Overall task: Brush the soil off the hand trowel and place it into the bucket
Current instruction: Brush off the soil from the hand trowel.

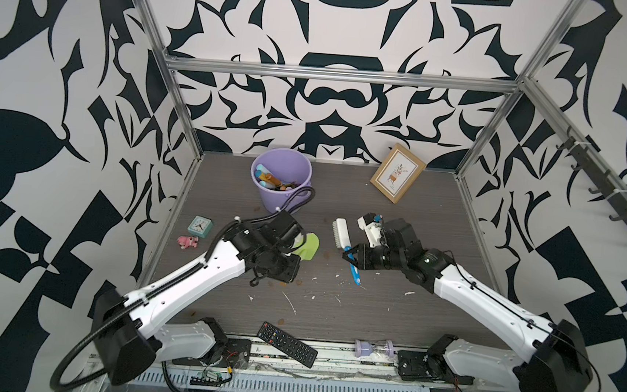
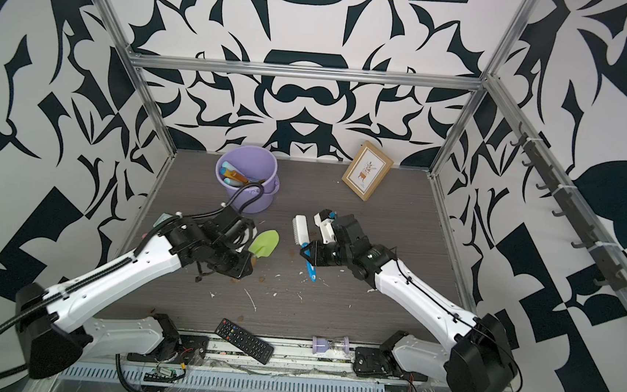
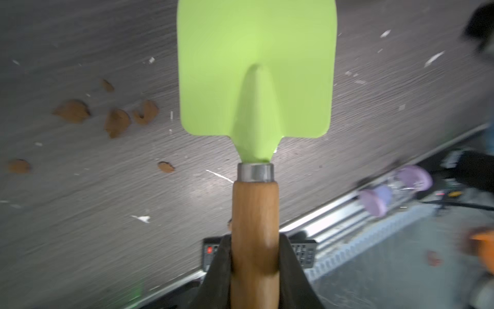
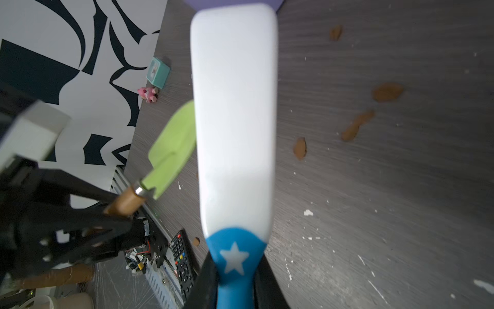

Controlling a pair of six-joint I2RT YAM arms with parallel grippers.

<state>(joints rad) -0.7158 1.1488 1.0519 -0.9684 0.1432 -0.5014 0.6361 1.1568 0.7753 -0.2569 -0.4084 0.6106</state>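
Things, counted
One trowel (image 3: 256, 67), one brush (image 1: 341, 233), one bucket (image 1: 271, 199), one clock (image 1: 200, 226), one remote (image 1: 287, 344), one picture frame (image 1: 398, 173), maybe ten soil bits (image 3: 72, 111).

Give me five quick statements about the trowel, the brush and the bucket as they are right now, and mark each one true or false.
1. The left gripper is shut on the wooden handle of the trowel. True.
2. The trowel lies inside the bucket. False: it is held above the table, outside the bucket.
3. The right gripper holds the brush by its blue handle. True.
4. The bucket is empty. False: several tools are inside it.
5. Brown soil crumbs lie on the table. True.
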